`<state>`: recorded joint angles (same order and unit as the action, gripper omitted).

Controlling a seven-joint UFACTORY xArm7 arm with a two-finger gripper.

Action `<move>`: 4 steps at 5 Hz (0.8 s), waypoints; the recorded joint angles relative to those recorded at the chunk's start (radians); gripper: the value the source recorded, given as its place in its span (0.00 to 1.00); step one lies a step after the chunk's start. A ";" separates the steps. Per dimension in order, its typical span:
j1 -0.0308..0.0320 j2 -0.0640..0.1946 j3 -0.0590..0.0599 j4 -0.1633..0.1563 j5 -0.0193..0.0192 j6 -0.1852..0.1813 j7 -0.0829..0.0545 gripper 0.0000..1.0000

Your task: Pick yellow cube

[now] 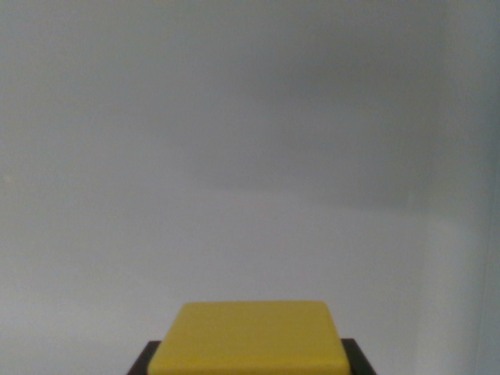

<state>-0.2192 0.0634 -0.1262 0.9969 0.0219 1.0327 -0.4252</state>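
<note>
Yellow cube at the bottom centre of the wrist view, cut off by the lower border. Top face only on show: flat, smooth, with rounded corners, narrowing a little toward its far edge. Dark parts of the end effector peeking out on both sides of the cube, one at the wrist view's left, one at the wrist view's right, each tight against a flank of the cube with no gap to be seen. Reads as clamped on the yellow cube, though fingertips themselves out of sight under the frame border.

Behind and above, only a pale grey-white surface, plain and unmarked, filling nearly the whole view. Faint soft shadow band running slantwise across its middle, darker toward the upper right. Lighter vertical strip along the wrist view's right border. Impossible to tell whether that surface is a desk top or a wall, or whether the cube rests on anything.
</note>
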 joint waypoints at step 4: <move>0.0016 -0.040 -0.001 0.053 -0.0072 0.093 0.006 1.00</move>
<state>-0.2175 0.0230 -0.1269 1.0501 0.0148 1.1260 -0.4194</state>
